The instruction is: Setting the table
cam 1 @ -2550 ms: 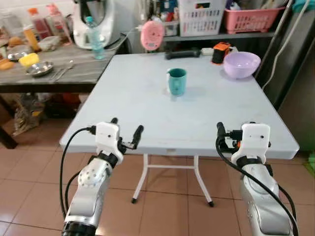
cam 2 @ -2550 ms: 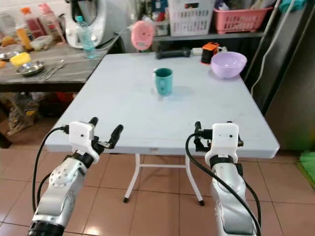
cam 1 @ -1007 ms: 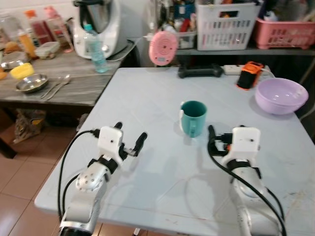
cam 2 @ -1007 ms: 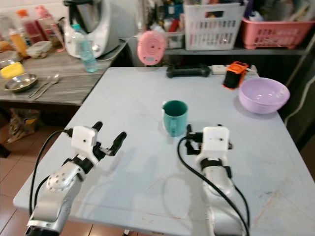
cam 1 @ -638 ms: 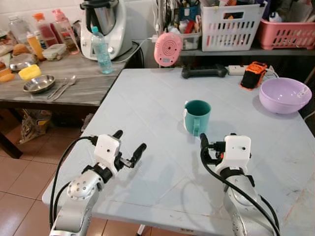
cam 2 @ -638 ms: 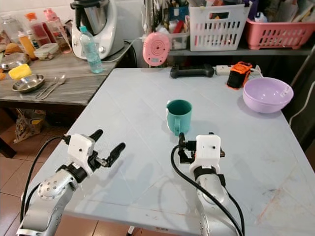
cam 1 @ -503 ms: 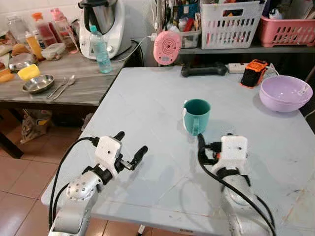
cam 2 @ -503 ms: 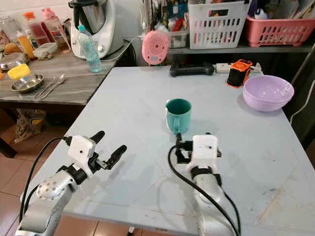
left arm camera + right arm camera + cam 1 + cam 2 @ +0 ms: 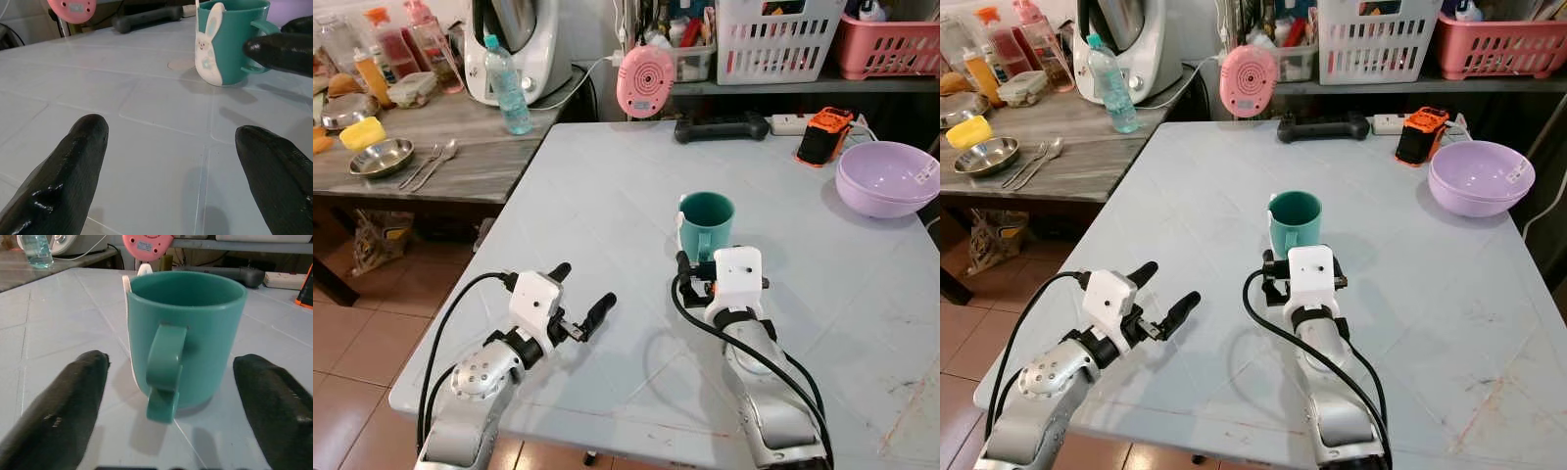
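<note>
Near the middle of the pale blue table (image 9: 607, 196) a teal mug (image 9: 706, 224) stands upright, its handle turned toward the robot. The right gripper (image 9: 171, 382) hangs just short of it, fingers spread to either side of the handle, touching nothing. The left gripper (image 9: 579, 294), also spread and empty, hovers near the table's front edge; its wrist view shows a white rabbit figure (image 9: 209, 41) on the mug's side.

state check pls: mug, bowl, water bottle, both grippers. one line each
teal mug: upright on the table, not held, handle facing the right gripper.
purple bowl: upright, nothing visible inside.
water bottle: upright on the side counter, cap on.
right gripper: open, just short of the mug, fingers apart on either side of the handle.
left gripper: open, over the table, holding nothing.
</note>
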Robot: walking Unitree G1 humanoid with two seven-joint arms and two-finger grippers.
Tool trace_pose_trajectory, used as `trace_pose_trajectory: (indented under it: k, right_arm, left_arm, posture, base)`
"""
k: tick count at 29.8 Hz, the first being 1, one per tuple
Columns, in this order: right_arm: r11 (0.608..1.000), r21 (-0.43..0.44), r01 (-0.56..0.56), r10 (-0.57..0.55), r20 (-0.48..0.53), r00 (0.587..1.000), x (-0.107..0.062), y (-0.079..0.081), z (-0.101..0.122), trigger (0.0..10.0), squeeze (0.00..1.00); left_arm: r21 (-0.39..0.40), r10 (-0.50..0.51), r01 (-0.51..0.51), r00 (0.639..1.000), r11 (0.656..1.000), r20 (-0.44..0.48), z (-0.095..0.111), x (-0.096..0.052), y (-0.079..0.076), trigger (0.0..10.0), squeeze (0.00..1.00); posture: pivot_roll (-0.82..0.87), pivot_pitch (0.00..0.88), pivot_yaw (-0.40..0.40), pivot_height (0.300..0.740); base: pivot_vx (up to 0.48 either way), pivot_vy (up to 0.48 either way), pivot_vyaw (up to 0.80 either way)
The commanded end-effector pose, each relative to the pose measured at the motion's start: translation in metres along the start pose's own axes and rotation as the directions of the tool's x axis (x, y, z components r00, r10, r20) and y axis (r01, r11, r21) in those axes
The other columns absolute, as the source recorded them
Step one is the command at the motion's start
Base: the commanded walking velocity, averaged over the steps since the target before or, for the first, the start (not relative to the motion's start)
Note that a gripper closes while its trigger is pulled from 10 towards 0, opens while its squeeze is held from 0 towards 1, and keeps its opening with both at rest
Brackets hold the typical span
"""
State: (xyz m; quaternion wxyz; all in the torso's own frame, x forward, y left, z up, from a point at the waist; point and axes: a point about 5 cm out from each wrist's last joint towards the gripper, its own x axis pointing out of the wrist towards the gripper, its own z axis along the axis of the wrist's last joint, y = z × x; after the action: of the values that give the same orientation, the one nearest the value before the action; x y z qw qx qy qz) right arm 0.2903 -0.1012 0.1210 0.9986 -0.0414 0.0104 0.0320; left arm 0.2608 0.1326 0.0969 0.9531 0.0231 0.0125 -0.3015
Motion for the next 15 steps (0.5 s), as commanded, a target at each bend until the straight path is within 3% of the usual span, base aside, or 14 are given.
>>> trace_pose_trajectory:
  k: [1,7,15]
  right_arm:
    - [1.000,0.006,-0.009,0.009,0.013,1.000,0.0044,0.0075,0.0022,0.0,0.00]
    - [1.000,0.005,-0.009,0.008,0.040,0.999,0.0103,0.0135,0.0070,0.0,0.00]
    - [1.000,0.011,0.015,-0.015,0.049,0.999,0.0102,0.0082,0.0052,0.0,0.00]
  left_arm:
    - [0.007,0.009,-0.009,1.000,1.000,-0.003,0.0001,-0.0002,0.0030,10.0,0.00]
    - [0.000,0.009,-0.009,1.000,1.000,0.002,-0.0006,0.0011,0.0005,10.0,0.00]
    - [0.000,0.013,-0.013,1.000,1.000,0.008,0.0015,0.0015,0.0000,10.0,0.00]
  posture:
    - [-0.06,0.048,0.106,0.740]
    - [-0.06,0.045,0.105,0.740]
    - [-0.06,0.045,0.107,0.740]
  base:
    - [0.000,0.000,0.00]
    - [0.000,0.000,0.00]
    - [0.000,0.000,0.00]
